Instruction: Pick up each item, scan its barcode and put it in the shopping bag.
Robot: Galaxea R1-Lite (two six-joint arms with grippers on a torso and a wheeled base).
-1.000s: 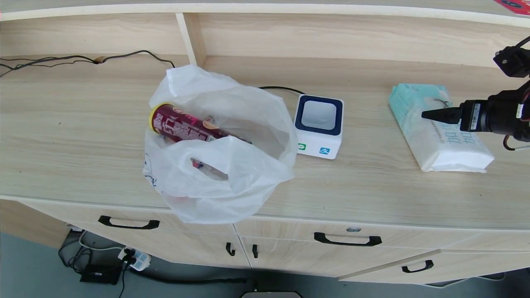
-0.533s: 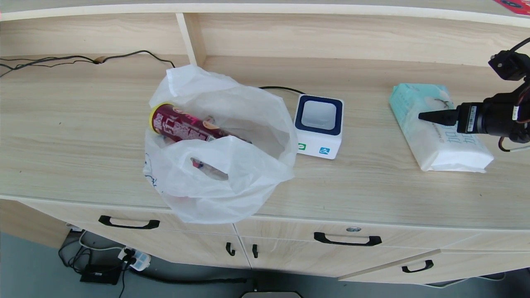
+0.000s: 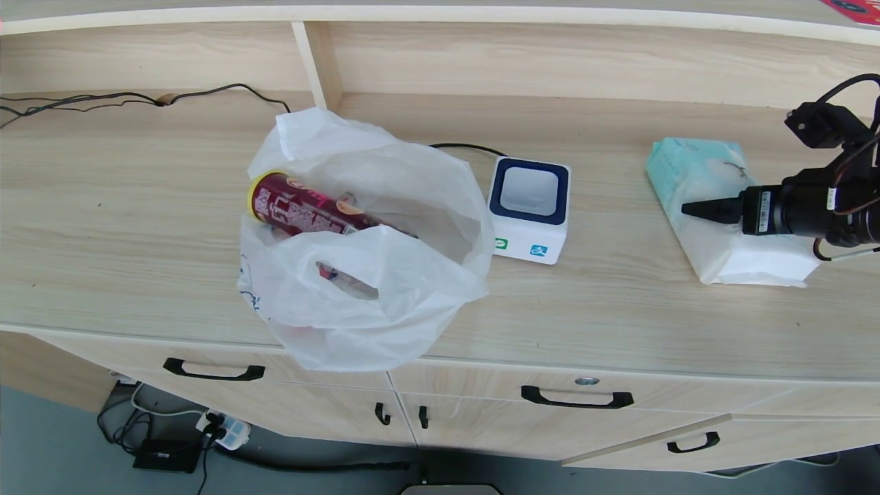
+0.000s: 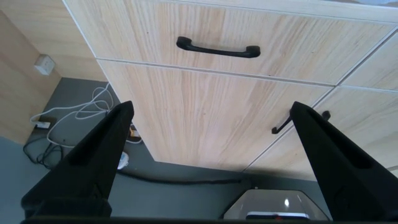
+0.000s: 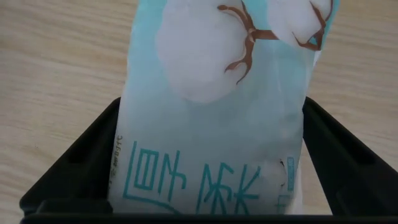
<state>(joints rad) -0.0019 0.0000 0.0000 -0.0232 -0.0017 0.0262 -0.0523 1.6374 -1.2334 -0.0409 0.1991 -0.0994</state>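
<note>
A pale teal and white tissue pack (image 3: 691,168) lies flat on the right of the wooden counter (image 3: 137,227). My right gripper (image 3: 694,210) hovers low over it, open, and in the right wrist view its two black fingers (image 5: 81,162) straddle the pack (image 5: 217,93). The white shopping bag (image 3: 385,275) stands open at the counter's middle with a red can (image 3: 302,210) lying inside. Beside the bag sits the white and blue scanner (image 3: 529,206). My left gripper (image 4: 211,109) hangs open and empty in front of the counter, facing the drawer fronts.
A black cable (image 3: 206,93) runs along the back left of the counter, and a wooden divider (image 3: 316,62) stands behind the bag. Drawers with black handles (image 4: 217,50) sit under the counter. Cords and a power strip (image 3: 227,430) lie on the floor.
My right gripper has lowered toward the tissue pack. The bag, can and scanner stay put.
</note>
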